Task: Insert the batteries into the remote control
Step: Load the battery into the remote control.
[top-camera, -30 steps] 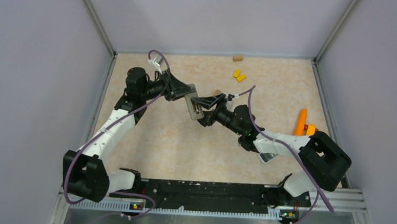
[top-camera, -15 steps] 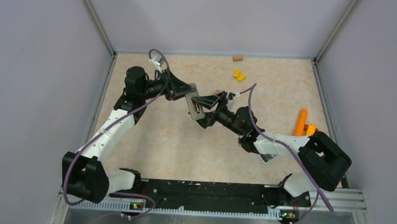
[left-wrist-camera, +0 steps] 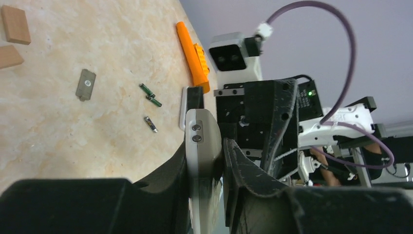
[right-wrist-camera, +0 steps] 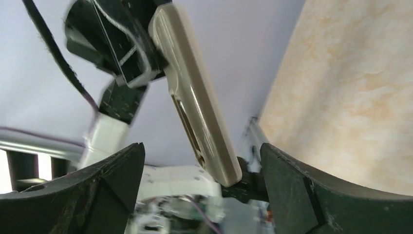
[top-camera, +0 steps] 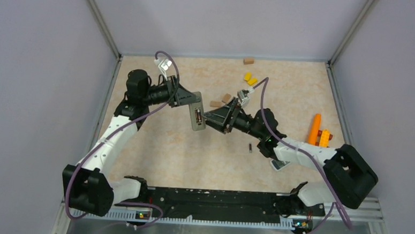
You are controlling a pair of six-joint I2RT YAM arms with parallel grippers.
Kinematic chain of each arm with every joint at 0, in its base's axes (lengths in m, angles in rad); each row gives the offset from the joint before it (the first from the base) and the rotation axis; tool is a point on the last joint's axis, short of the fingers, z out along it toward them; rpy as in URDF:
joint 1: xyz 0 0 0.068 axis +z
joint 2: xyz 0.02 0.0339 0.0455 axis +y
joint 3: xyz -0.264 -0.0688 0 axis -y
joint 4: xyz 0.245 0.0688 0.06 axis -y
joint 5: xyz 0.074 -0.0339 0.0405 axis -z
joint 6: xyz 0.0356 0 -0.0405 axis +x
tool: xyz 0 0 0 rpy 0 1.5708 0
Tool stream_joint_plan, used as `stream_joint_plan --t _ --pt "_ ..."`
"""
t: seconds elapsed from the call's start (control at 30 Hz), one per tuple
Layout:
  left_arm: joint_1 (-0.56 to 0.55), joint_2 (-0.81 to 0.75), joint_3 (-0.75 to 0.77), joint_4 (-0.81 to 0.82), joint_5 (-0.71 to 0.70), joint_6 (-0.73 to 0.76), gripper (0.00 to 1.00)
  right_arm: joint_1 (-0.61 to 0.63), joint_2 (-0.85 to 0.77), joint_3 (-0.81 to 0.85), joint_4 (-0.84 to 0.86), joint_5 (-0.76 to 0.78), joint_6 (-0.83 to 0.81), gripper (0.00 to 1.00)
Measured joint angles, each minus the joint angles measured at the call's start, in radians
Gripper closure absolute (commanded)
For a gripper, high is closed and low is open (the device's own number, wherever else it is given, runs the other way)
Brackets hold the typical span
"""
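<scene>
The left gripper clamps the stiff beige plastic remote at mid-frame. The right gripper gapes empty. The tiny, slick green-black cylindrical batteries probably need a mid-body pinch.

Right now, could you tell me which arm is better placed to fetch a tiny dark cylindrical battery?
Likely right: the right gripper is open and empty, a battery lies beside that arm, and the left gripper is shut on the pale grey remote control.
</scene>
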Motion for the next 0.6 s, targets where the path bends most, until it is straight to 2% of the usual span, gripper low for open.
stream_joint_plan --t 0.07,0.2,0.4,0.6 --pt "0.000 0.000 0.000 -0.005 0.020 0.030 1.00 0.000 -0.058 0.003 -0.087 -0.021 -0.132 0.16" --pt "0.000 0.000 0.000 -0.005 0.070 0.067 1.00 0.033 -0.169 0.109 -0.396 0.037 -0.442 0.28" --pt "0.000 0.000 0.000 -0.005 0.122 0.101 1.00 0.106 -0.169 0.302 -0.609 0.159 -0.662 0.41" --pt "0.000 0.000 0.000 -0.008 0.133 0.121 1.00 0.149 -0.106 0.369 -0.751 0.279 -0.803 0.51"
